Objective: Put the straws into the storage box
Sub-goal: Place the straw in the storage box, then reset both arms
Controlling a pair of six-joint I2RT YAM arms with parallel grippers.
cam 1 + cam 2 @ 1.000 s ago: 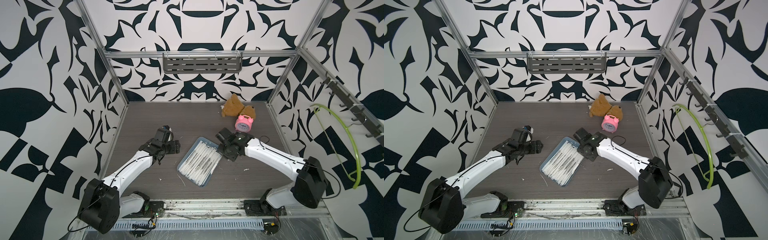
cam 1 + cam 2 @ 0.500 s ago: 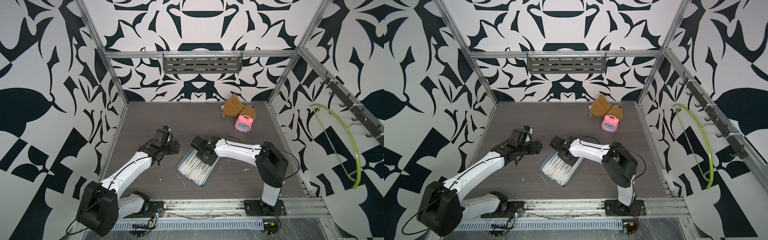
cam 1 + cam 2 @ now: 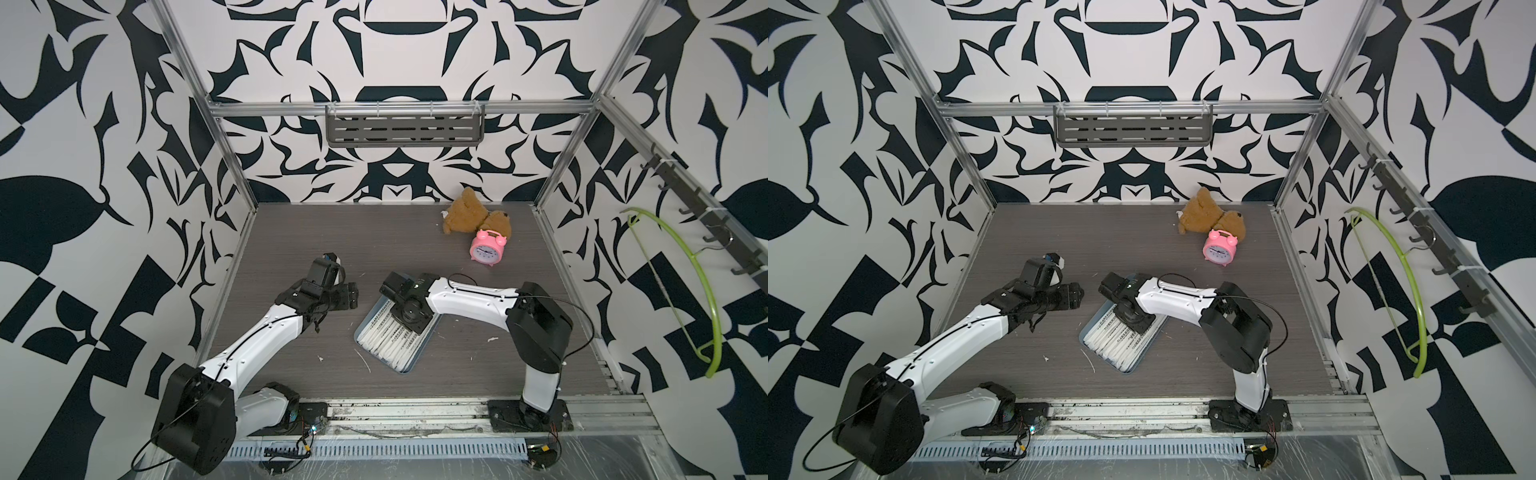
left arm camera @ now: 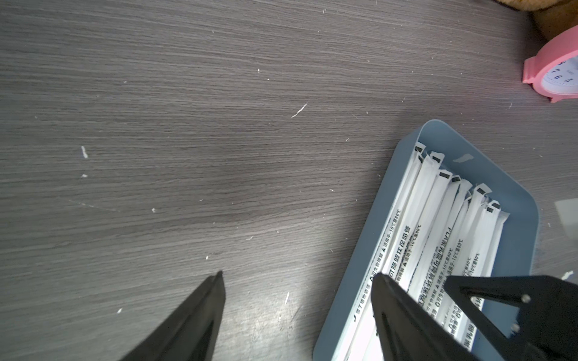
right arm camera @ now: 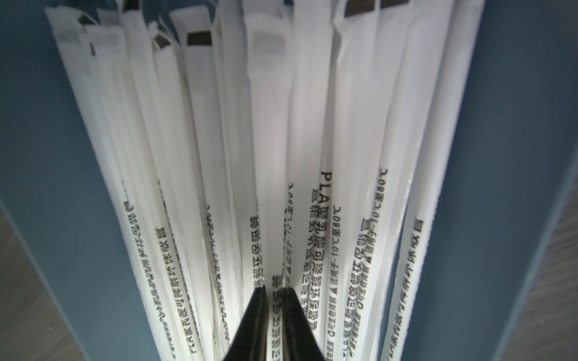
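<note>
Blue-grey storage box [image 3: 405, 371]: a shallow rectangular plastic tray with rounded corners. It lies slanted near the middle of the dark wood-grain surface [image 3: 291, 232], closer to the front edge.
Straws [image 3: 386, 345]: long, flat, white and paper-wrapped, with small dark print. They lie side by side inside the box, along its length.
Right tool [image 5: 276, 300]: points down into the far half of the box. Its black fingertips stand a narrow slit apart with one printed wrapper in the slit; whether they pinch it cannot be told.
Left tool [image 4: 297, 275]: hangs over bare surface near the box's left side, not touching it. Its jaws are spread wide with nothing between them.
Change: a second ago the right tool sat beside the box's right side with the arm stretched out. Now it is over the straws, with the elbow swung left and farther from the front edge. Left arm and box are much as before.
</note>
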